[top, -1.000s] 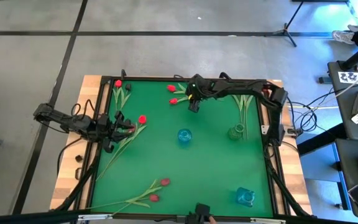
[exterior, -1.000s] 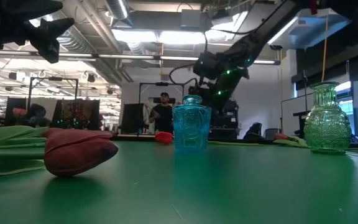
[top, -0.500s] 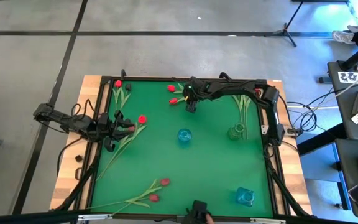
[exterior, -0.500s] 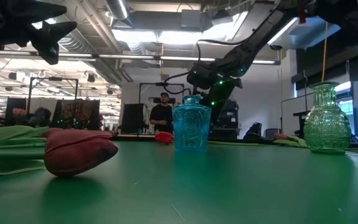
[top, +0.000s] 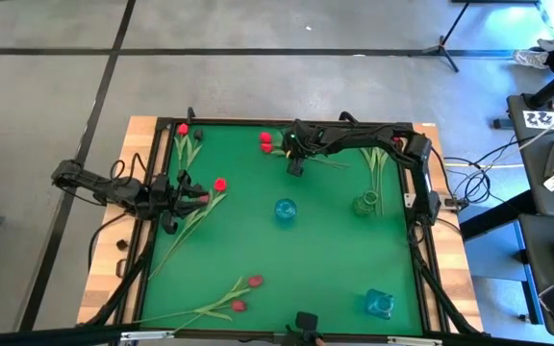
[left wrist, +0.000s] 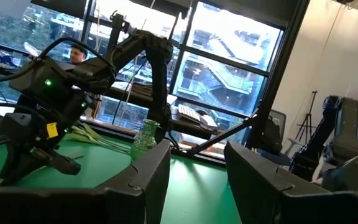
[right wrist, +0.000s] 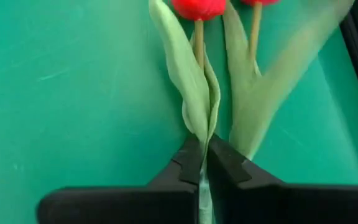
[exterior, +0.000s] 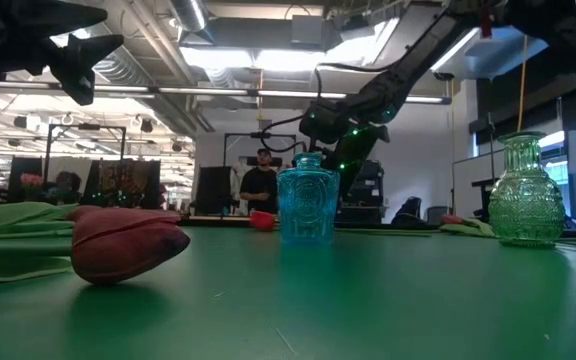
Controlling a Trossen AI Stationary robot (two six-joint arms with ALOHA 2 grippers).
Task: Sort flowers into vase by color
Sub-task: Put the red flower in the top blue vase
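Note:
Two red tulips lie side by side on the green mat near the far edge, their heads in the high view. My right gripper is down over one of them, shut on it just below its leaves. More flowers lie at the far left, the left and the near side. My left gripper hangs open above the left edge, touching nothing. My right gripper pinches the nearer one of the two tulips between its two fingertips, at the stem where the leaves join. The fingers slant down from the table's right side. The tulip lies flat on the mat, its red head pointing away from the fingers.
A blue vase stands mid-table, a green vase to its right, and another blue vase at the near right. Green stems lie along the far right. A red tulip head lies close to the low camera.
My right gripper has sunk toward the mat beside the two far tulips and shifted slightly toward the table's left edge.

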